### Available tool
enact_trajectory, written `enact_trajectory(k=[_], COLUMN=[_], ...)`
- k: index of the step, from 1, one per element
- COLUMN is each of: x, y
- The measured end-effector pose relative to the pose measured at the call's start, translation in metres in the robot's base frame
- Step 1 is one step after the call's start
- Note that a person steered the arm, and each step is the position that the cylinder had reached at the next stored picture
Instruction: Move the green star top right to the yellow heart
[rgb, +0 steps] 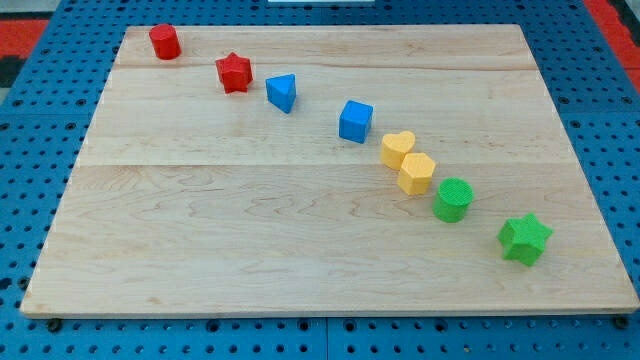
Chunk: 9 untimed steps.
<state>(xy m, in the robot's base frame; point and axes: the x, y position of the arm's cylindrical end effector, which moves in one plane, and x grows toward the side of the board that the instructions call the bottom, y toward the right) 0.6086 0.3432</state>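
The green star (525, 239) lies near the board's right edge, toward the view's bottom right. The yellow heart (397, 148) lies up and to the left of it, right of the board's centre. Between them sit a yellow hexagon (416, 172), touching the heart's lower right side, and a green cylinder (452, 199). My tip and rod do not show anywhere in the camera view.
A blue cube (355, 121), a blue triangle block (282, 93), a red star (233, 72) and a red cylinder (165, 42) run in a diagonal line toward the view's top left. The wooden board (200, 230) rests on a blue pegboard.
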Motion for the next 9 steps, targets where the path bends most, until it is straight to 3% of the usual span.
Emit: enact_trajectory(k=[3,4,6,7,8,9], x=[0.009,-0.015,-0.018,-0.080,-0.088,-0.070], y=[-0.153,-0.164,-0.143,-0.173,-0.172,-0.177])
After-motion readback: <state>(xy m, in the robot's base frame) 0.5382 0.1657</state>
